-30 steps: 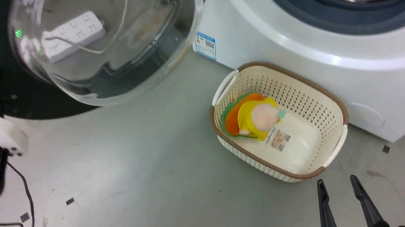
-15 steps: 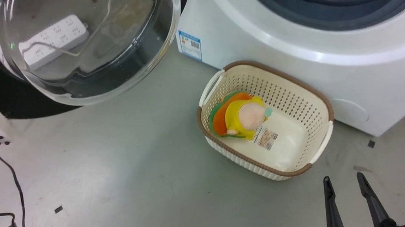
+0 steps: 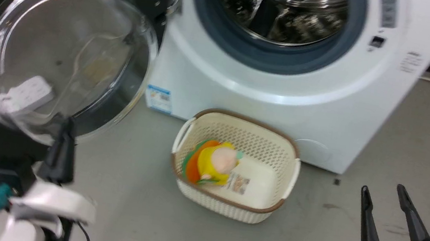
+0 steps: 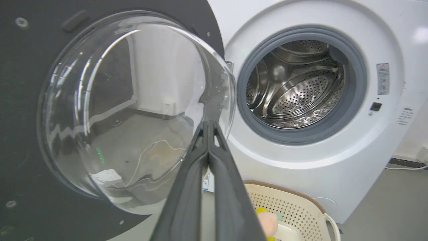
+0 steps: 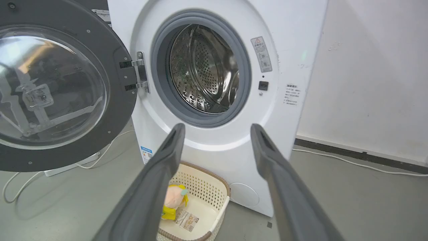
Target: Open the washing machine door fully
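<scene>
Jaws pressed together and empty on the left gripper (image 3: 66,127), which rises at the lower left of the head view in front of the lower rim of the washing machine door (image 3: 60,52); whether it touches cannot be told. The right gripper (image 3: 383,189), lower right, has its jaws spread wide, holding nothing. The door stands at the upper left, swung far out on its hinge (image 5: 142,72) beside the washing machine (image 3: 276,104), whose drum mouth (image 3: 277,7) lies fully exposed. By my judgement the opening is done or nearly so; at most a last push to the hinge's stop remains.
</scene>
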Robot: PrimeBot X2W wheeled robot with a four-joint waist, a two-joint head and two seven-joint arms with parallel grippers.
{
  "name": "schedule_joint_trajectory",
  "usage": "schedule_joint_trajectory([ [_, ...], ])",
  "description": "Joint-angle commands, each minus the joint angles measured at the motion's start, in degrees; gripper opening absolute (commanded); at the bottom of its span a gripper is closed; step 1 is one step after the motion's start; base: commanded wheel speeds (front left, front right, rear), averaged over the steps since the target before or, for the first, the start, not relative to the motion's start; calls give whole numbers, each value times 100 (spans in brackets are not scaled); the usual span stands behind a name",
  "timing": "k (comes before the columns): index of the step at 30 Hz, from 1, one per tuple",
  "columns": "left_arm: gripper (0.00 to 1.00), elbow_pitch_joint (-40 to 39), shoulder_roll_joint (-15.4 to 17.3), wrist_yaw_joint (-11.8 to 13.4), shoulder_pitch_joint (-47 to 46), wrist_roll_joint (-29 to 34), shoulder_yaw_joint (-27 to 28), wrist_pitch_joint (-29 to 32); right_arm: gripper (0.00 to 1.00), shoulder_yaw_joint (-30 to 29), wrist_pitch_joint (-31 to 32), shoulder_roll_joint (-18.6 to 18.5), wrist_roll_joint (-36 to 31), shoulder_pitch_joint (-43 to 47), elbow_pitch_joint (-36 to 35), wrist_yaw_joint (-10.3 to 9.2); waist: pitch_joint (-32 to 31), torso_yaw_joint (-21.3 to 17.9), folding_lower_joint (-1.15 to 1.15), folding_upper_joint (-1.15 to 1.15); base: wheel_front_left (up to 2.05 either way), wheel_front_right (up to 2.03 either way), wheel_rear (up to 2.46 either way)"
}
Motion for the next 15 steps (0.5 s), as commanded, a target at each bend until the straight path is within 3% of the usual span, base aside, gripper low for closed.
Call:
schedule_joint_trajectory([
  [1, 0, -89, -38, -8, 150, 51, -49, -30, 100, -26, -34, 26, -49, 34, -41, 5, -315, -341, 1, 0, 0, 0, 0],
  [8, 0, -508, -420, 71, 865, 286, -343, -30, 100, -121, -61, 75, -27, 249, -55, 5, -541, -741, 1, 0, 0, 0, 0],
  [15, 0, -511, -632, 185, 1207, 530, -575, -30, 100, -112, -71, 87, 109, 369, 28, 5, -584, -903, 1, 0, 0, 0, 0],
])
